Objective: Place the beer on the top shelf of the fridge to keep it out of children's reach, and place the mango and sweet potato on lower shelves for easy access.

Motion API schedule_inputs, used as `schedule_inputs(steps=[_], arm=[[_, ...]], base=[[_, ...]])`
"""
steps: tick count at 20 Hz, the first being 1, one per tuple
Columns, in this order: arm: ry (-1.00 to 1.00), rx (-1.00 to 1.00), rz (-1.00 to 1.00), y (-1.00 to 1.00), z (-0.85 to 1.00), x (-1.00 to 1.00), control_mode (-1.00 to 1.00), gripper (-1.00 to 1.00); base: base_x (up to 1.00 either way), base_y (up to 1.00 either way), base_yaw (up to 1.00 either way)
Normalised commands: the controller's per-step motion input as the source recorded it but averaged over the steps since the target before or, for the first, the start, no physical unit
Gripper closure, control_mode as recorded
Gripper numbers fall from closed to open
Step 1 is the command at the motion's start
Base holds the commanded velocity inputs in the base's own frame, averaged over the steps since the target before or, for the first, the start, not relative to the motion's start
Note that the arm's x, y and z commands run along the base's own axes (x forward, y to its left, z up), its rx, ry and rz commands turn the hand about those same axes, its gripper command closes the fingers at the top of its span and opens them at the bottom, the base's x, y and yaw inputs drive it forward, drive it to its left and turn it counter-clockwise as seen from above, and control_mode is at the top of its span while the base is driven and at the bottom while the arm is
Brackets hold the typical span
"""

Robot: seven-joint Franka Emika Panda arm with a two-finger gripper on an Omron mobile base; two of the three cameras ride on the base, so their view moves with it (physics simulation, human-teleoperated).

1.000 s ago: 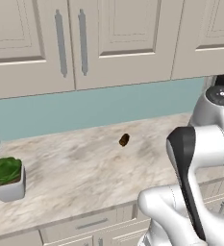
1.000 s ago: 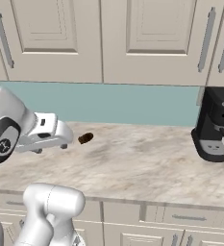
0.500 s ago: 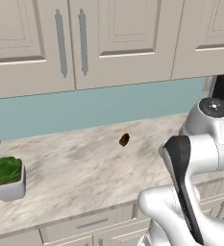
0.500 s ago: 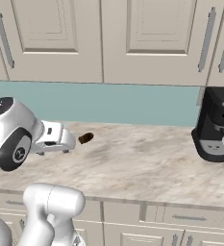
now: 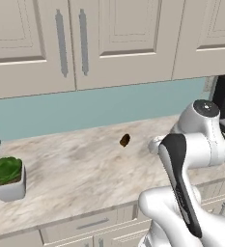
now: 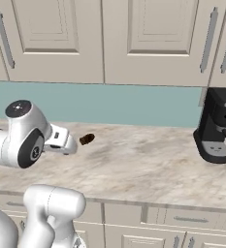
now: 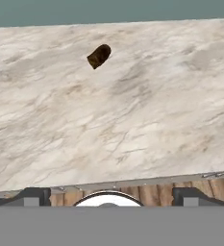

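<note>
Ahead of the fingers point(image 7: 107, 194), lying alone on the marbled bench point(image 7: 132, 120): sweet potato point(image 7: 99, 56), small, dark brown, stubby, resting on its side, well apart from the fingers and untouched. Seen in the hand view toward the far edge of the bench, near the teal back wall point(image 7: 108, 9), slightly left of the line the fingers point along. Fingers spread to full width, nothing between them; dark tips point(image 7: 32, 196) low at either side of the hand view, hanging over the near edge of the bench. Noted in the left base view: sweet potato point(image 5: 125, 140) on bare bench, left of and beyond the white arm's wrist. Noted in the right base view: sweet potato point(image 6: 87, 139) just past the white wrist housing, close to its right end; contact not evident.

Far to the left of the fingers, near the bench's front edge: small potted plant point(image 5: 7, 177) in a white pot, upright. Far to the right of the fingers, against the back wall: black coffee machine point(image 6: 216, 126), upright. Above the bench: beige panelled cupboards point(image 5: 114, 38) with long grey bar handles, doors closed.
</note>
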Motion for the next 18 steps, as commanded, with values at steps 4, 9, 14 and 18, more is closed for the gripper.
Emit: schedule_inputs(steps=[4, 9, 14, 18], arm=[[0.00, 0.12, -0.09, 0.34, -0.24, 0.37, -1.00, -1.00], [0.00, 0.15, -0.06, 0.20, -0.22, 0.44, -1.00, -1.00], [0.00, 0.15, -0.02, 0.02, -0.15, 0.48, -1.00, -1.00], [0.00, 0.06, -0.01, 0.00, 0.00, 0.44, -1.00, -1.00]], base=[[0.00, 0.00, 0.00], [0.00, 0.00, 0.00], [0.00, 0.00, 0.00], [0.00, 0.00, 0.00]])
